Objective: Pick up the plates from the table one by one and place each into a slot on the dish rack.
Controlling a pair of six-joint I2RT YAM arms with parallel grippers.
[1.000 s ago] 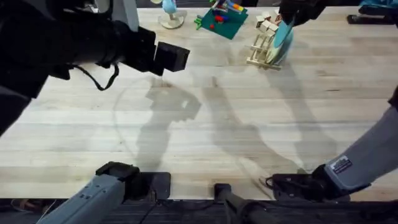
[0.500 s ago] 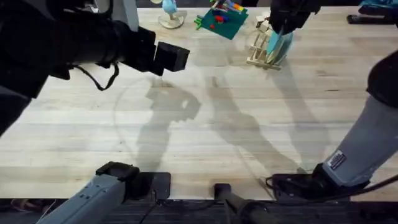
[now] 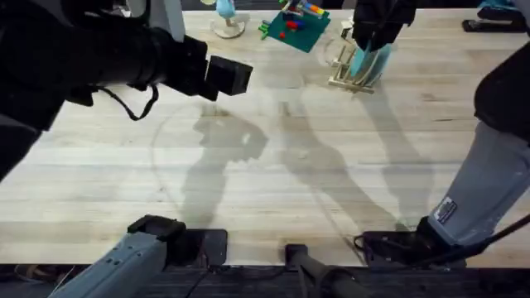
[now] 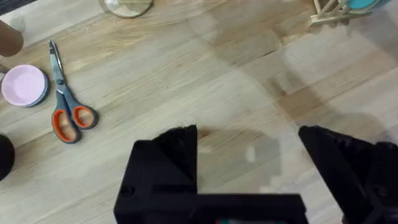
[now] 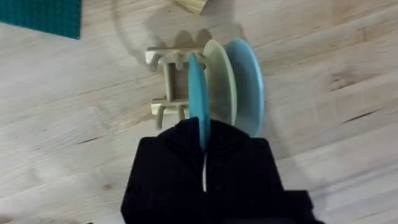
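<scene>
The right end effector (image 5: 203, 140) is seen over the rack (image 5: 171, 84) near the desk's (image 3: 273, 157) far edge, toward the right corner, its fingers pressed onto the rim of the turquoise plate (image 5: 197, 99). That plate is held on edge among the pegs, just beside the cream plate (image 5: 219, 81), which is stood upright in the rack with a paler blue plate (image 5: 247, 84) on its other side. The left end effector (image 4: 249, 155) is held above bare desk in the left half, its fingers spread with nothing between them. Scissors (image 4: 65, 102) with orange handles and a pink dish (image 4: 23, 85) are seen lying near the far left corner, just beside each other.
</scene>
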